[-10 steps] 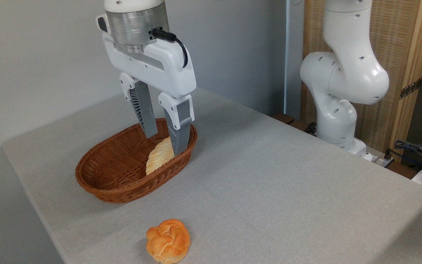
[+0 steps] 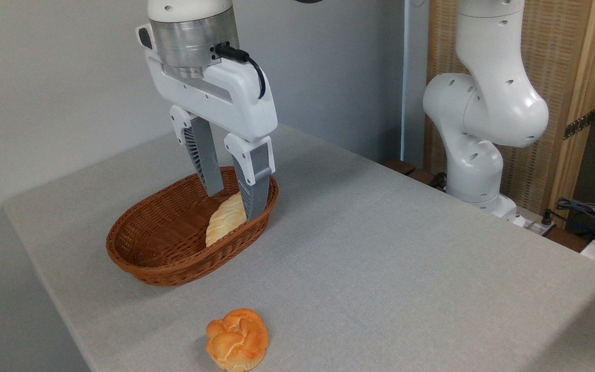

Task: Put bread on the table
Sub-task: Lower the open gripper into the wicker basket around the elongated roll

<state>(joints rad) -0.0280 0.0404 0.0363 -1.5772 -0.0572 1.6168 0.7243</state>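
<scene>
On the left part of the table (image 2: 380, 248) you see a brown wicker basket (image 2: 163, 248), oval in shape, standing flat on the grey cloth. Inside it there is only one thing that you can make out: the bread (image 2: 223, 221), a pale braided loaf that lies against the right inner wall of the basket, its upper end partly hidden behind the gripper. The other part of the basket floor shows bare weave. Above the right end of the basket hangs the gripper (image 2: 233, 200), pointing down and leaning a little to the right, with a black cable (image 2: 248, 61) looping at the side of its wrist. Its two grey fingers (image 2: 207, 163) stand apart with a clear gap between them, and the tips hang well above the basket rim, in this view one on each side of the upper end of the loaf. You cannot tell from this view whether the fingers touch the bread; nothing is lifted by them. In front, near the lower edge of the table and well apart from the basket, an orange knotted roll (image 2: 237, 339) lies on the cloth. At the right, behind the table edge, the white arm base (image 2: 478, 129) rises in a curve before a wooden panel (image 2: 566, 77).
</scene>
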